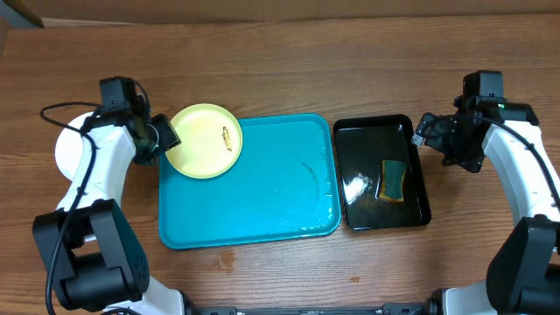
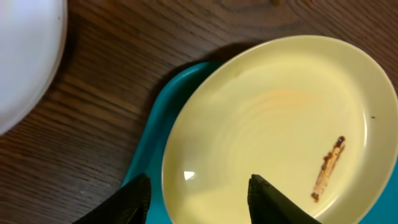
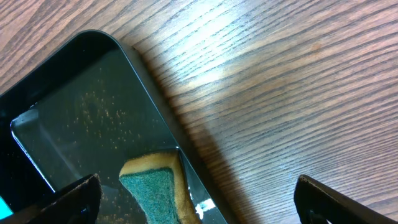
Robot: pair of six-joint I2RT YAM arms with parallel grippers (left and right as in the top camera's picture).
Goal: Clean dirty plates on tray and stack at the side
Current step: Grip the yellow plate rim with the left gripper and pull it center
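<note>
Overhead and wrist views of the work table [image 1: 280, 61]. You see the turquoise tray [image 1: 254, 201] lying at the centre, its long side running left to right. The pale yellow-green plate [image 1: 204, 140] sits on the tray's far left corner and overhangs the rim onto the wood. A thin brown smear [image 2: 328, 169] marks the plate's inner face, toward the side away from your left arm. Your left gripper [image 2: 199, 183] is at the plate's left edge, and its fingers [image 2: 134, 202] straddle the rim, one outside the plate and one over its inner face. The jaws stand partly apart, and you cannot tell whether they pinch the rim. A white plate [image 2: 25, 56] rests on the wood just left of the tray, partly under your left arm and apart from the yellow-green plate. Whether more than one plate lies there cannot be told. The smaller black tray [image 1: 359, 149] lies just right of the turquoise tray and holds a yellow sponge [image 1: 393, 179] with its green face up. Your right gripper [image 3: 199, 186] hovers over the wood beside the black tray's far right corner, jaws spread wide and holding nothing.
</note>
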